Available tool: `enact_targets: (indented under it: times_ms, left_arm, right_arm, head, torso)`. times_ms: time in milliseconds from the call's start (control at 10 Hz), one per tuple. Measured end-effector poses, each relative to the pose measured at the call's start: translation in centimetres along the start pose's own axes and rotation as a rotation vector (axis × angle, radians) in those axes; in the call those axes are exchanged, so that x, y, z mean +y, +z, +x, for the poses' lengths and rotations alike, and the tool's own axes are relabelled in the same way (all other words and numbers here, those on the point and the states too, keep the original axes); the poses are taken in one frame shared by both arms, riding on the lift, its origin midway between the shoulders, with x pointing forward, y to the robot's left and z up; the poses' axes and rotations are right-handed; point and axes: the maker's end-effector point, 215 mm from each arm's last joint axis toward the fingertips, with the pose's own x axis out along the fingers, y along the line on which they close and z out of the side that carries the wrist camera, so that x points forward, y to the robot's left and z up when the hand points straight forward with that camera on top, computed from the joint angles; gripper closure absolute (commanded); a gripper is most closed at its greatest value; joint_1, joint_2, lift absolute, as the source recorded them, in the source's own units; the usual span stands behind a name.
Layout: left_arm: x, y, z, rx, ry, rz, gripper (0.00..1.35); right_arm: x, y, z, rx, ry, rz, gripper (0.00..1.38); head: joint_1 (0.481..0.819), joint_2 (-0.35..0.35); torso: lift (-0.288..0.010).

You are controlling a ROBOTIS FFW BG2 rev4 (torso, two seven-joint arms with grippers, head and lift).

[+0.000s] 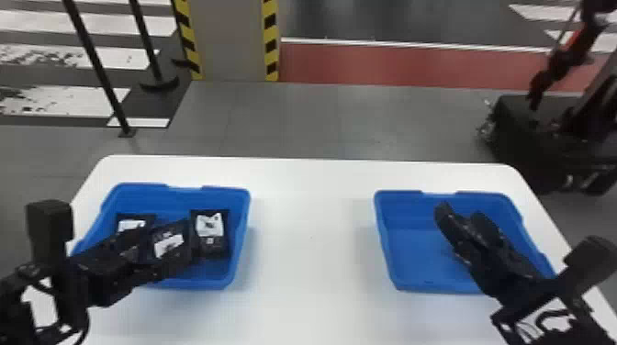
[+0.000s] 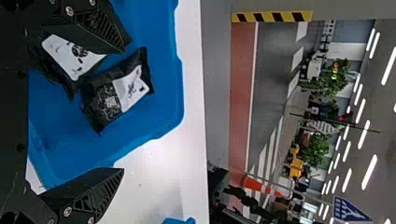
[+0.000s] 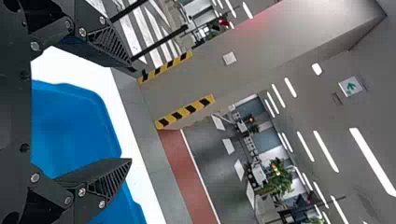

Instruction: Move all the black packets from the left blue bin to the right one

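Basically, the black packets lay in the L bin, mid-left of the head view; prob. light, soft & slippery, best pinched mid-body. L gripper & R gripper both had fingers wide apart.

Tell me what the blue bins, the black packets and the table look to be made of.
Left bin and right bin: probably moulded plastic, smooth, with rounded corners and one even blue.
Black packets: likely plastic film or foil, slightly glossy, judging by crinkled edges and soft, puffed sides.
Table: smooth, plain white top, perhaps laminate; coated board would look alike.
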Motion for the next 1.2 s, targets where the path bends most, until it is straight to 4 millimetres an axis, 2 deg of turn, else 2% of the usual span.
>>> enact_targets:
  times_ms: [200,500,800,900,1000,1200]
  left_arm:
    - [1.7,-1.3,2.8,0.059,0.011,-0.011,0.14]
    - [1.6,-1.7,8.3,0.115,-0.050,-0.031,0.14]
    - [1.7,-4.4,10.7,0.205,-0.072,-0.090,0.20]
    - [2.0,-5.2,11.3,0.232,-0.075,-0.100,0.56]
    - [2.1,-4.9,12.2,0.229,-0.094,-0.087,0.98]
    - [1.4,-3.3,13.4,0.179,-0.126,-0.058,1.12]
  right_arm:
    - [1.2,-0.5,-0.7,0.029,0.033,0.009,0.33]
    - [2.0,-0.7,-0.8,0.033,0.050,0.027,0.33]
    - [2.2,-1.3,-1.1,0.042,0.053,0.043,0.33]
    - [2.2,-1.3,-1.1,0.042,0.054,0.045,0.33]
    - [2.4,-1.2,-1.1,0.040,0.057,0.045,0.33]
    - [2.7,-1.0,-1.0,0.038,0.063,0.046,0.33]
  head:
    - [0.695,0.041]
    - [0.695,0.023]
    - [0.695,0.015]
    - [0.695,0.016]
    - [0.695,0.014]
    - [0.695,0.007]
  torso:
    - [-0.110]
    - [-0.110]
    - [-0.110]
    - [-0.110]
    - [-0.110]
    - [-0.110]
